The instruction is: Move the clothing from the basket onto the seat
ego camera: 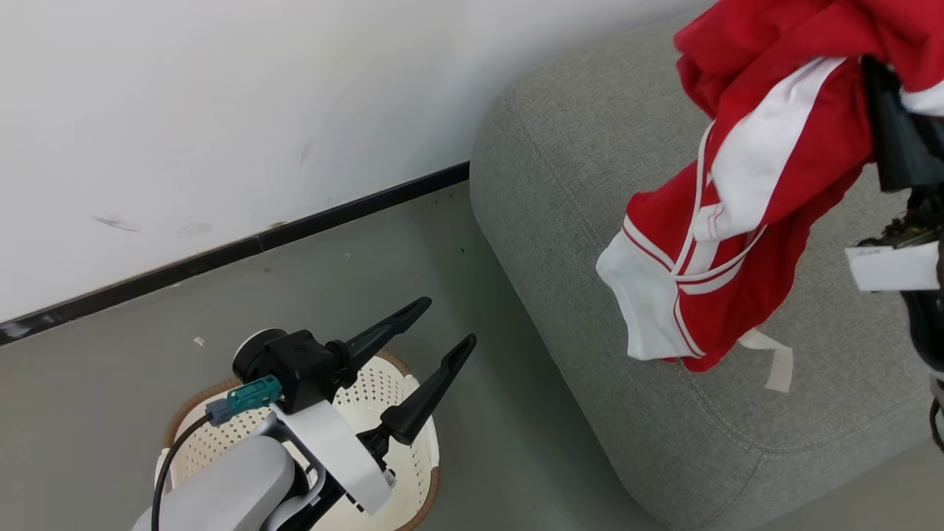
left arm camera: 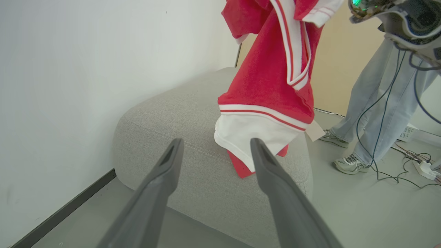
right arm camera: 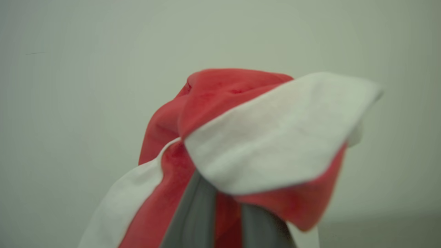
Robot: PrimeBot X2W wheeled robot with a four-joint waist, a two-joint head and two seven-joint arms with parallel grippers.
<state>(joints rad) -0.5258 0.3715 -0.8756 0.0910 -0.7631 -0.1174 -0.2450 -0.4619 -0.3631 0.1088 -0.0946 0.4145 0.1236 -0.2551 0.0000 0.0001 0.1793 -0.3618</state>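
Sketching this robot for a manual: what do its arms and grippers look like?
The left gripper has two long, tapering black fingers on a black block, with a teal connector, a black cable and a pale grey forearm. The right arm is dark, with a white label.

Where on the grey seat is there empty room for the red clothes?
The seat is bare from its corner by the wall across to the hanging clothing, and along its near edge. It is crowded over the basket, where the open left hand hovers.
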